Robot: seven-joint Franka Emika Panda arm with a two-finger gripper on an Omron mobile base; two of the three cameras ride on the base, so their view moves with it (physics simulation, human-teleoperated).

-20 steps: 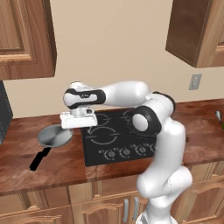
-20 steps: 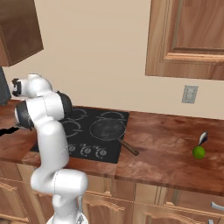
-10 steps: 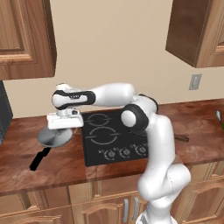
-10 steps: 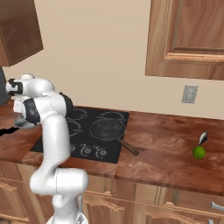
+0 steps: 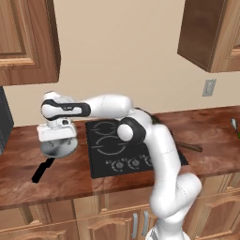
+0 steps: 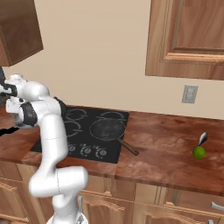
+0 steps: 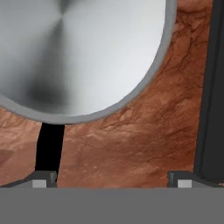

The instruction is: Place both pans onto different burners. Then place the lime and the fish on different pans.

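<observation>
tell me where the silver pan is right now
In the left base view the silver pan sits on the wooden counter just left of the black cooktop, under the open gripper.

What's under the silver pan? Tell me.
The silver pan sits on the brown counter, left of the cooktop, its black handle on the wood. The counter directly beneath the pan is covered.

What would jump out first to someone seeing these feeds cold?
The white arm stretched far to its left, its open gripper hanging right over the silver pan, which sits on the wooden counter left of the black cooktop. Next, the dark pan already resting on a burner at the cooktop's right side. Last, the small lime far off on the right end of the counter.
</observation>
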